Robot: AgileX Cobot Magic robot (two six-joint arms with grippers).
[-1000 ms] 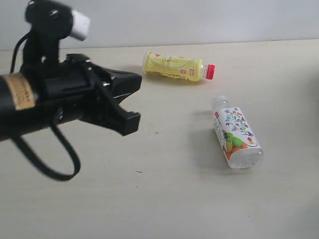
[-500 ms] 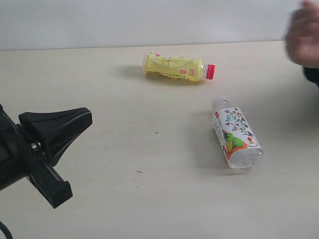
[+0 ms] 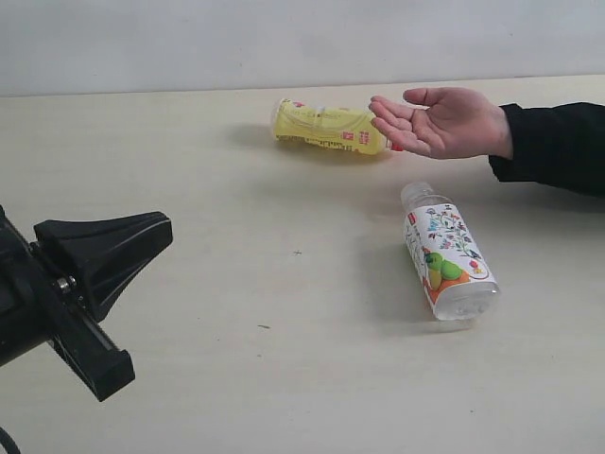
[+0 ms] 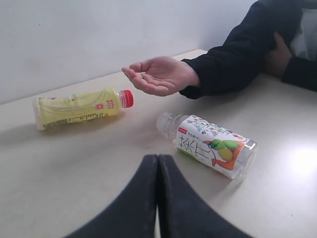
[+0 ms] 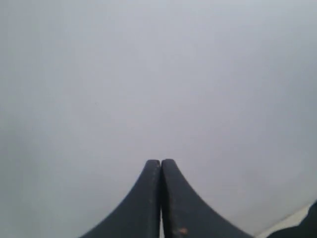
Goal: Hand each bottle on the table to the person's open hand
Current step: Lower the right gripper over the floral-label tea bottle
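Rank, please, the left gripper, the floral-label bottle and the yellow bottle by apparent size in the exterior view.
1. left gripper, nearest the camera.
2. floral-label bottle.
3. yellow bottle, farther off, hand hiding its cap.

Table (image 3: 284, 378) bare btwn left pincer (image 4: 158, 157) & floral bottle (image 3: 444, 255); hand (image 3: 444, 121) by yellow bottle (image 3: 326, 128).

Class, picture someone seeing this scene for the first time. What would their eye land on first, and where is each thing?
The open hand stands out first, palm up at the far right of the table, fingertips near a yellow bottle lying on its side. Nearer the camera lies a bottle with a flowery label, also on its side. At the near left looms the black left gripper, shut and empty.
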